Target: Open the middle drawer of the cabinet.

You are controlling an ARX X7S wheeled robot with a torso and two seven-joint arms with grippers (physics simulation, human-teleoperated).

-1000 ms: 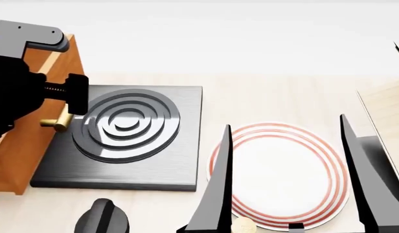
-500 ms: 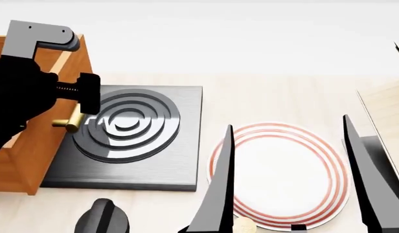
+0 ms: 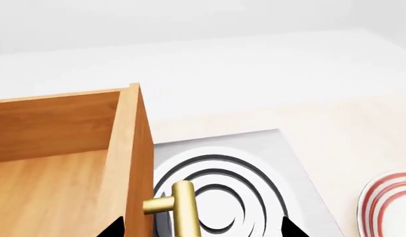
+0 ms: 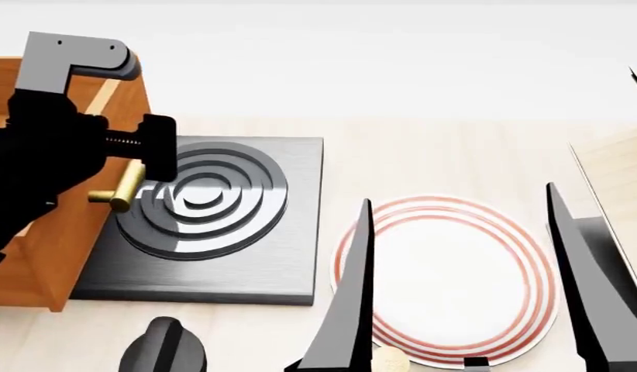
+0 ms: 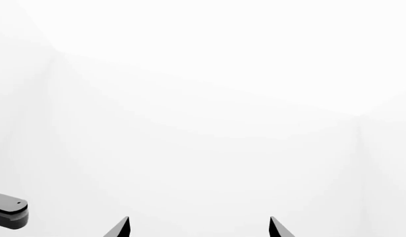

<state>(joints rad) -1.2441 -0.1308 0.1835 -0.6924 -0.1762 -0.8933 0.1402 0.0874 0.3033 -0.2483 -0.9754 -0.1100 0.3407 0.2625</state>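
Left gripper (image 4: 132, 182) is open at the brass handle (image 3: 182, 210), the middle drawer (image 3: 64, 163) drawn outward; right gripper (image 4: 458, 310) idles, spread.

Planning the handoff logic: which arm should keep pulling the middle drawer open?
Left. The left gripper is at the brass handle of the middle drawer; the right gripper hangs over the plate, away from it.

middle drawer (image 4: 49, 232) slid further out over the stove plate (image 4: 210, 232), left end effector (image 4: 127, 190) moved with its handle (image 4: 117, 195)
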